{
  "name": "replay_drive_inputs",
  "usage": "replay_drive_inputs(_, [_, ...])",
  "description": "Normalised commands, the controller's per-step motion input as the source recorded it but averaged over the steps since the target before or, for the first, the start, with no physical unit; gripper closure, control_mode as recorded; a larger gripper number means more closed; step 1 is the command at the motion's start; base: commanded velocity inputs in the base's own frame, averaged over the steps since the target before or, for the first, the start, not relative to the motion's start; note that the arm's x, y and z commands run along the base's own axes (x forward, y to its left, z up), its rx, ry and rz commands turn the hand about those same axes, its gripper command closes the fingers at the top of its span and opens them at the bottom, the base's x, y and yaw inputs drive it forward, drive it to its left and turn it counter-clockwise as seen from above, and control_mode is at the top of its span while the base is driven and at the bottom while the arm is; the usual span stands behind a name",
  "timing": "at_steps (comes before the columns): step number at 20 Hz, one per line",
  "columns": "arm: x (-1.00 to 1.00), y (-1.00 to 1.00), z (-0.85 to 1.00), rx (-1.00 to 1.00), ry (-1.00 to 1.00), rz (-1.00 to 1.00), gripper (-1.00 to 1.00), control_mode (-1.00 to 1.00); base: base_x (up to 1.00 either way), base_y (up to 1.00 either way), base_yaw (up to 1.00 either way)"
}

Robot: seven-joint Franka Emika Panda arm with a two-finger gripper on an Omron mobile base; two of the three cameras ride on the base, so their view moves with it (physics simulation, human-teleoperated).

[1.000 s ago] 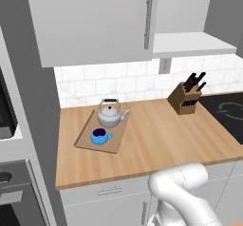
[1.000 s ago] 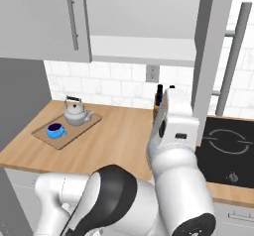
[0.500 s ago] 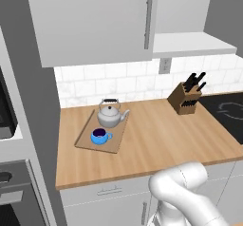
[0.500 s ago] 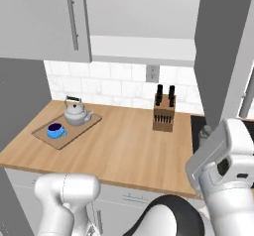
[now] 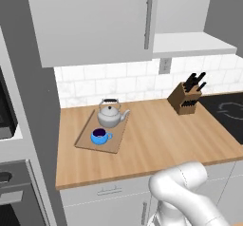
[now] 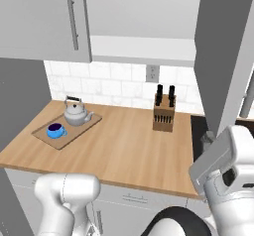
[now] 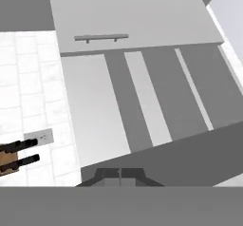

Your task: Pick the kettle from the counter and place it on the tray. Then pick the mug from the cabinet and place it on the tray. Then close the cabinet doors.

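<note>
Kettle (image 5: 111, 115) and mug (image 5: 99, 136) both sit on the tray (image 5: 86, 134), which lies on the left part of the counter (image 5: 152, 144). We see the silver kettle at the tray's far end, near the tiled wall, its black handle arched above the lid; the blue mug stands just in front of it, toward the counter's near edge, with its little handle pointing to the right in the left base view. In the right base view the same pair appears at the left, kettle (image 6: 76, 113) behind mug (image 6: 55, 130).

Above the counter, the cabinet door (image 5: 99, 21) is shut flat, its long bar handle (image 5: 148, 18) running vertically near the right edge; in the hand view we see the door (image 7: 128, 11) and its handle (image 7: 101, 38) rolled on its side. A knife block (image 5: 184, 98) stands on the counter by the wall, well apart from the tray, with a dark cooktop (image 5: 227, 113) beyond it and a wall outlet (image 5: 165, 65) on the tiles above.

We cannot tell how the gripper's fingers are set, since no fingertips are clearly visible.
</note>
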Motion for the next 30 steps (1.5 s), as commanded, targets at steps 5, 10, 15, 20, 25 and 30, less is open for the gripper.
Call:
replay_drive_inputs(5, [-0.85, -0.68, -0.23, 0.0, -0.11, 0.03, 1.0, -1.0, 0.0, 0.0, 0.0])
replay_drive_inputs(10, [-0.31, -0.64, -0.35, 0.0, -0.03, 0.01, 1.0, -1.0, 0.0, 0.0, 0.0])
replay_drive_inputs(15, [0.51, -0.62, -0.62, 0.0, 0.0, 0.02, 1.0, -1.0, 0.0, 0.0, 0.0])
replay_drive_inputs(20, [0.72, -0.45, -0.18, 0.07, -0.01, 0.07, 1.0, -1.0, 0.0, 0.0, 0.0])
replay_drive_inputs(25, [0.28, 0.07, 0.35, 0.09, -0.04, 0.19, 1.0, -1.0, 0.0, 0.0, 0.0])
replay_drive_inputs(30, [0.37, 0.61, 0.31, 0.02, 0.0, 0.24, 1.0, -1.0, 0.0, 0.0, 0.0])
